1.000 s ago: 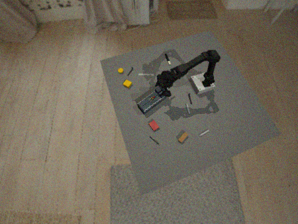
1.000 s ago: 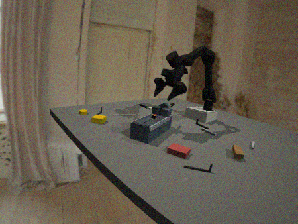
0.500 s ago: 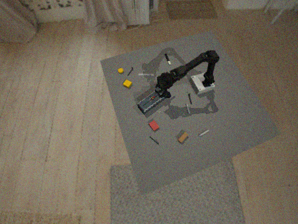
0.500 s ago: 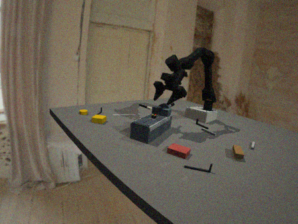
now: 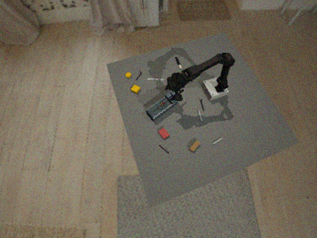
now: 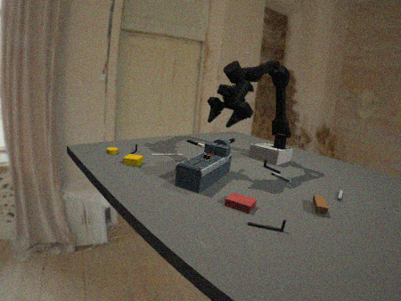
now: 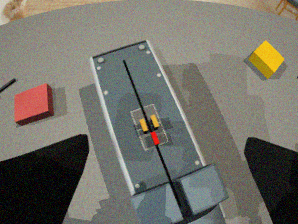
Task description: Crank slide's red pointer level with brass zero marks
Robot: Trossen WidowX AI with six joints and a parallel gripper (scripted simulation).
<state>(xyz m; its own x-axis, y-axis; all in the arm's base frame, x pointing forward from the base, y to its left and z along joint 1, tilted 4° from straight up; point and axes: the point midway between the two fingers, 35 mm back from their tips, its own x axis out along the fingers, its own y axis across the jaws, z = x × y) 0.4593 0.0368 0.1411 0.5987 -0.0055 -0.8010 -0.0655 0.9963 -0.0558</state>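
The blue-grey machine [image 5: 155, 112] [image 6: 189, 177] [image 7: 116, 90] has a long dark slot along its top. Its red pointer [image 7: 155, 138] sits off level with the brass zero marks, a left mark [image 7: 144, 125] and a right mark [image 7: 155, 120], displaced toward the raised housing [image 6: 216, 148] [image 7: 202, 189]. A small dark piece [image 6: 232, 141] beside the housing looks like the crank handle; the crank is not clear in the wrist view. My gripper [image 6: 219, 123] [image 7: 170, 145] is open and empty, above the housing end, with its fingers pointing down.
A red block [image 5: 163, 133] [image 6: 241, 202] [image 7: 33, 104] and a yellow block [image 5: 135, 89] [image 6: 133, 160] [image 7: 267, 59] lie on opposite sides of the machine. A yellow disc [image 5: 128, 74] [image 6: 112, 150], an orange-brown block [image 5: 194, 146] [image 6: 320, 204] and several thin rods lie farther out.
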